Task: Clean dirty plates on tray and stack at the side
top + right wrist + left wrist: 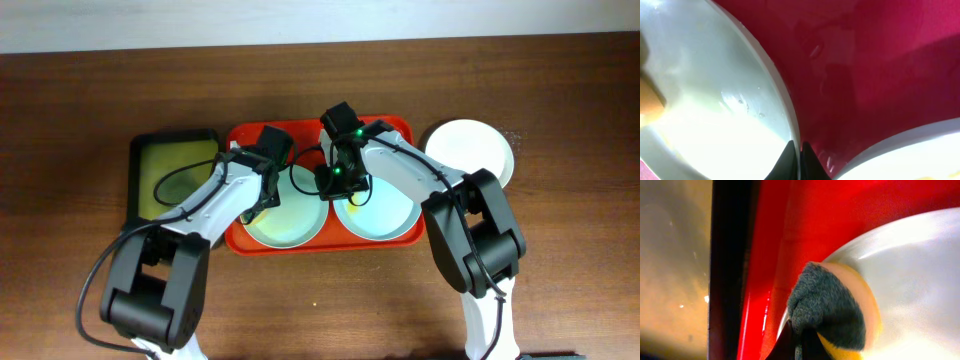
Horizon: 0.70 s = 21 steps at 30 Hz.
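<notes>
The red tray [396, 129] holds two plates. The pale mint green plate [295, 226] lies on its left half, the pale blue-white plate [386, 216] on its right half. The white plate [469, 150] lies on the table to the right of the tray. My left gripper [264, 196] is shut on a grey and yellow sponge [827, 307], which is pressed on the mint plate's [920, 280] left edge. My right gripper [797, 150] is shut on the mint plate's [715, 75] right rim, between the two plates [333, 181]. The blue-white plate's edge shows in the right wrist view [920, 155].
A smaller olive-green tray with a black rim [175, 160] sits just left of the red tray; its rim shows in the left wrist view [727, 280]. Both arms reach over the red tray from the front. The table is dark wood.
</notes>
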### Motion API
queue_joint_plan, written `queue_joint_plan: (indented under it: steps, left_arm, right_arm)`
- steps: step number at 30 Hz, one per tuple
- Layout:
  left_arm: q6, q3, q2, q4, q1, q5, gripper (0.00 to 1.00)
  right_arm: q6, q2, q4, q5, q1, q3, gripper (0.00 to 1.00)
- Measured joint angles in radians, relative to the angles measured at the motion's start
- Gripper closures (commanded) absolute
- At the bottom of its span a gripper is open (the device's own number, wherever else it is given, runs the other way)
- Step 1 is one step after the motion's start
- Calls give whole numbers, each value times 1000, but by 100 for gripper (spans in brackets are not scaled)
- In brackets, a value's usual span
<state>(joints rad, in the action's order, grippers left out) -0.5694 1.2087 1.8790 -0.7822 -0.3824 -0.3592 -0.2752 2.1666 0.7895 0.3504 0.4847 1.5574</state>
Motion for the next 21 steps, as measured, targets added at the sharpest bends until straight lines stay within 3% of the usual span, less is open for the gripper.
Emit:
queue_joint_plan:
  steps: [6, 10, 12, 18, 21]
  left_arm:
    - [0, 13, -48, 13, 5, 333, 100]
    - [0, -22, -48, 74, 5, 407, 100]
    - [0, -60, -48, 80, 5, 376, 100]
    - [0, -72, -48, 8, 4, 43, 100]
    - [0, -58, -48, -25, 1, -13, 100]
  right_arm:
    - [-2, 0, 0, 0, 0, 0, 96]
    - [-2, 0, 0, 0, 0, 0, 96]
    - [-2, 0, 0, 0, 0, 0, 96]
    - [-2, 0, 0, 0, 0, 0, 96]
    - [-2, 2, 0, 12, 2, 0, 96]
